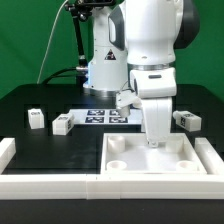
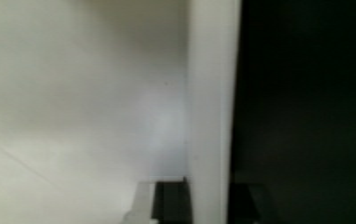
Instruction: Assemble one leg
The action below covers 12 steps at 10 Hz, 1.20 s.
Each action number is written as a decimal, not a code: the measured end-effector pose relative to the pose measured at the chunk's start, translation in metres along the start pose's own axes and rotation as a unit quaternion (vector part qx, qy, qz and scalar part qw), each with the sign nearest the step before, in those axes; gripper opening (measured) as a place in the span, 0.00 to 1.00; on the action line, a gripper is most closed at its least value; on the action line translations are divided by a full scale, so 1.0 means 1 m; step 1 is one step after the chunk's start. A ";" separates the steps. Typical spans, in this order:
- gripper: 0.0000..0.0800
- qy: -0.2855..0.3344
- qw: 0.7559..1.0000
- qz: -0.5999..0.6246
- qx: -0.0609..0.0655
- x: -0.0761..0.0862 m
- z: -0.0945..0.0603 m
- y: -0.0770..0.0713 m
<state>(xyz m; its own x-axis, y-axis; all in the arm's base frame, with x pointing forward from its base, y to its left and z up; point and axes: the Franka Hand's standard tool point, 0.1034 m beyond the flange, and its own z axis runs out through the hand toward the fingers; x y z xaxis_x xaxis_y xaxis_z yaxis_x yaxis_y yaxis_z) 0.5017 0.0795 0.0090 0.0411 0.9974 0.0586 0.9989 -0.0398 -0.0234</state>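
Note:
The large white tabletop (image 1: 150, 162) with round corner sockets lies at the front. My gripper (image 1: 155, 139) points straight down at the tabletop's far edge. In the wrist view the gripper (image 2: 214, 205) has its two dark fingers on either side of the tabletop's white rim (image 2: 214, 100), which fills the gap between them. The tabletop's flat face (image 2: 77, 110) fills one side of that view and the black table (image 2: 317, 100) the other. Small white tagged legs lie apart from the gripper: one leg (image 1: 35, 118) and another (image 1: 62, 124) at the exterior view's left, one (image 1: 185, 119) at its right.
A white fence (image 1: 60, 186) runs along the front and up both sides, and the tabletop sits against its right part (image 1: 210, 160). The marker board (image 1: 98, 115) lies behind the tabletop near the arm's base. Green curtain at the back.

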 end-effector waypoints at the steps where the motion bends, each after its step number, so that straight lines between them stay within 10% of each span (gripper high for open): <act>1: 0.08 -0.001 1.000 0.002 0.004 0.006 0.001 0.000; 5: 0.08 -0.002 1.000 0.007 0.006 0.006 0.001 0.000; 9: 0.70 -0.002 1.000 0.008 0.006 0.005 0.001 0.000; 12: 0.81 -0.002 1.000 0.008 0.006 0.004 0.001 0.000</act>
<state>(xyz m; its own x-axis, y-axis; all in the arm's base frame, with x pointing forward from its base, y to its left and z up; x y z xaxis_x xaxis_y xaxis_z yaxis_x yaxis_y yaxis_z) 0.5021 0.0839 0.0081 0.0576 0.9969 0.0545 0.9978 -0.0556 -0.0371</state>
